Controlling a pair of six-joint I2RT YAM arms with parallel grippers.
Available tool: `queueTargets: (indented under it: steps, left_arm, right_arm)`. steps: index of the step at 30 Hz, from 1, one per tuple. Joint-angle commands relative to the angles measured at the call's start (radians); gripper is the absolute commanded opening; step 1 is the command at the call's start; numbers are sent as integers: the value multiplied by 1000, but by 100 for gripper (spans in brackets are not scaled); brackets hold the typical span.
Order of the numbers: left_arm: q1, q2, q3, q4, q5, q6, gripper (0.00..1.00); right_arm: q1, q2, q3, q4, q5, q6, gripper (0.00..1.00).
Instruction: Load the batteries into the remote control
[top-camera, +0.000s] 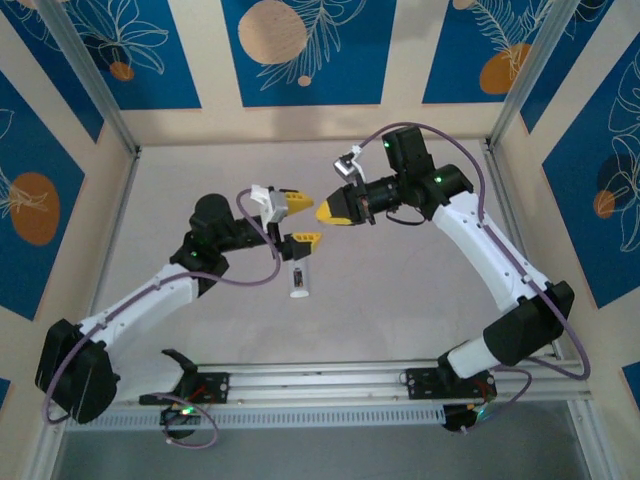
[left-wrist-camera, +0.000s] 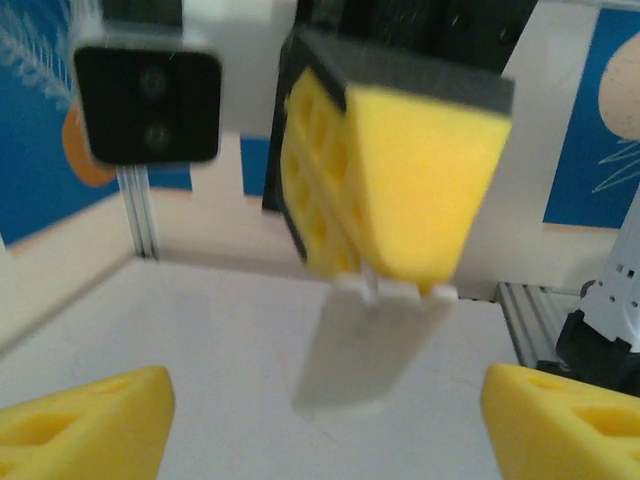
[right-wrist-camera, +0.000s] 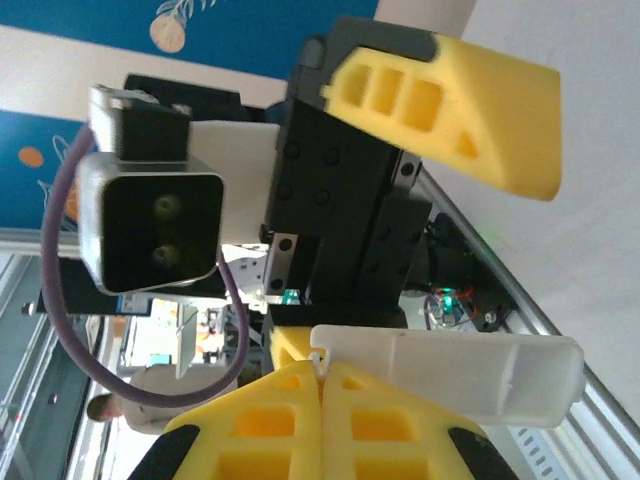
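Both the left gripper (top-camera: 314, 221) and the right gripper (top-camera: 326, 211) are showing bright yellow fingers (top-camera: 298, 203), with purple cables (right-wrist-camera: 48, 280) trailing behind. The plastic piece (right-wrist-camera: 450, 375) in the right gripper is looking white. The remote control (top-camera: 299, 281) is showing white, seemingly with a darker end, on the pale grey table (top-camera: 420, 290). The wall panels (top-camera: 300, 50) are displaying deep blue with white leaf outlines and peach circles.
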Motion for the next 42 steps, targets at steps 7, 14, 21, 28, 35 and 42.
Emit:
queueTargets:
  steps: [7,14,21,28,35,42]
  left_arm:
    - [-31,-14,64,38,12,57,52]
    - [-63,-37,84,-126,-61,150,43]
    - [-68,-44,93,-117,-65,144,27]
    - [-77,-46,132,-182,-142,84,23]
    - [-81,-40,271,-591,-470,-162,24]
    - [-89,130,477,-1187,-745,-571,23]
  right_arm:
    - [22,-43,1,34,-31,40,6]
    - [24,-49,1,79,-1,81,6]
    - [24,-53,-19,81,-4,81,6]
    - [1,-62,-39,106,-4,105,16]
    - [-198,-169,-141,180,156,221,40]
    - [-361,-329,-355,108,403,232,44]
